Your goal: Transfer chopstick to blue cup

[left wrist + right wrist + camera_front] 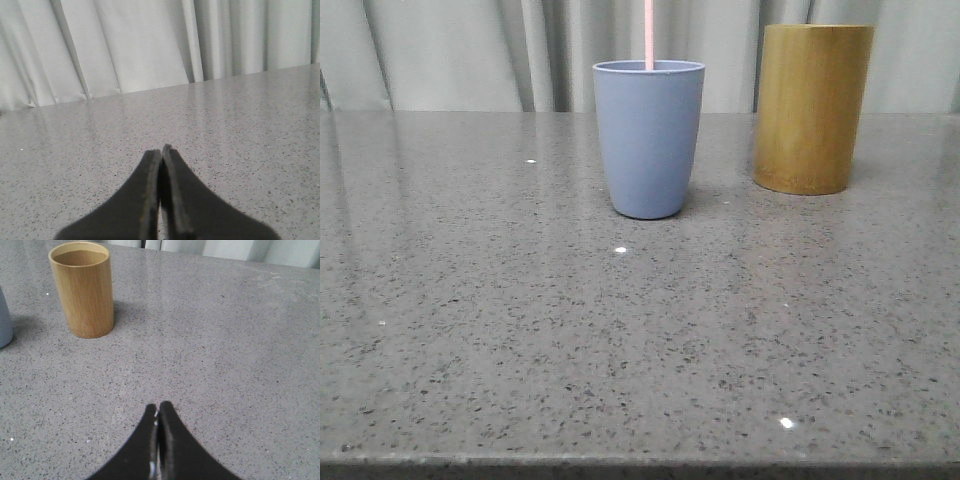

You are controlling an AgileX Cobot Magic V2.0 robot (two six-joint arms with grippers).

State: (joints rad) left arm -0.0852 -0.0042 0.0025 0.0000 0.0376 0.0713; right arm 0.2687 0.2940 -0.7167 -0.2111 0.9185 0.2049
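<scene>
The blue cup (649,138) stands upright at the middle back of the grey speckled table. A pale pink chopstick (648,34) stands in it, rising past the top of the front view. The cup's edge (4,320) also shows in the right wrist view. My left gripper (161,149) is shut and empty over bare table, facing the curtain. My right gripper (158,405) is shut and empty over bare table, some way from the bamboo holder. Neither gripper shows in the front view.
A tan bamboo cylinder holder (811,107) stands to the right of the blue cup; in the right wrist view (82,288) its inside looks empty. A pale curtain (470,50) hangs behind the table. The table's front edge (640,465) runs along the bottom.
</scene>
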